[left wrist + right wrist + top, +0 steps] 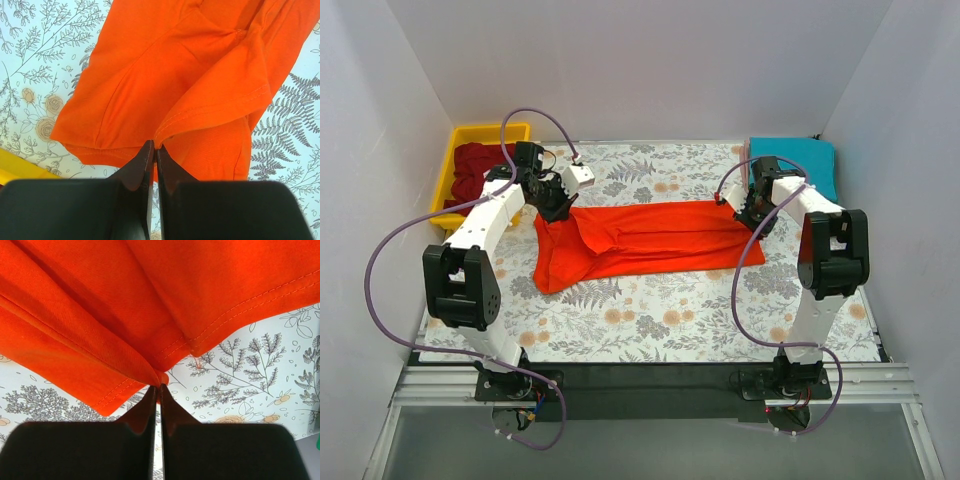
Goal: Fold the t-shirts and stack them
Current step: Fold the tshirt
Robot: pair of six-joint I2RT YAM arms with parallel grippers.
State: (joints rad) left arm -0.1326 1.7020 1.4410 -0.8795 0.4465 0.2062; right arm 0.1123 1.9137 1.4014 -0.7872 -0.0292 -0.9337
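Observation:
The bright orange-red t-shirt point(640, 240) lies stretched across the middle of the floral table cloth, partly folded lengthwise. My left gripper point(552, 205) is shut on its left end; in the left wrist view point(154, 148) the jaws pinch a hemmed edge of the orange-red shirt point(170, 70). My right gripper point(756, 215) is shut at its right end; in the right wrist view point(159, 386) the jaws touch a gathered corner of the shirt point(125, 300). A dark maroon t-shirt point(480, 170) lies in the yellow bin. A folded teal t-shirt point(800, 160) lies at the back right. The green shirt is out of view.
The yellow plastic bin point(455, 165) stands at the back left corner, close to my left arm. White walls close the table on three sides. The floral table cloth point(660, 310) shows bare in front of the shirt.

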